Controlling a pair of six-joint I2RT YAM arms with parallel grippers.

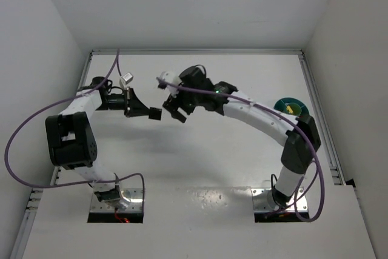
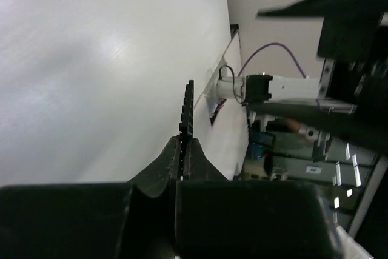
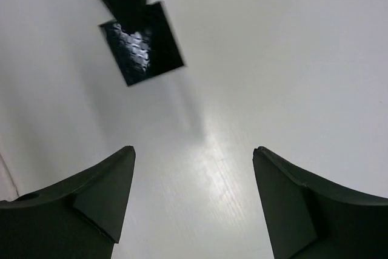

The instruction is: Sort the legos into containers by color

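Fingers of the left arm, the left fingers (image 2: 174,161), are pinched fully together on one edge of the black square (image 3: 142,43), which hangs in the air above the surface (image 1: 200,162), well apart from the dish (image 1: 285,102). The right fingers (image 1: 175,110) stand spread wide and hold nothing, just beside the square on its dish-ward side.

Risk, as I judge it: the grip takes only a thin margin of the plate, so any knock from the gaping right fingers, or a swing toward the dish, could pivot the plate or drop it. The right arm (image 1: 267,119) also lies across the direct line to the dish, so a straight carry could collide with it.

The dish sits close to the surface's side rail (image 1: 320,119), partly hidden by that arm, leaving little margin beyond it. Away from the dish, toward the near edge, the surface is open.
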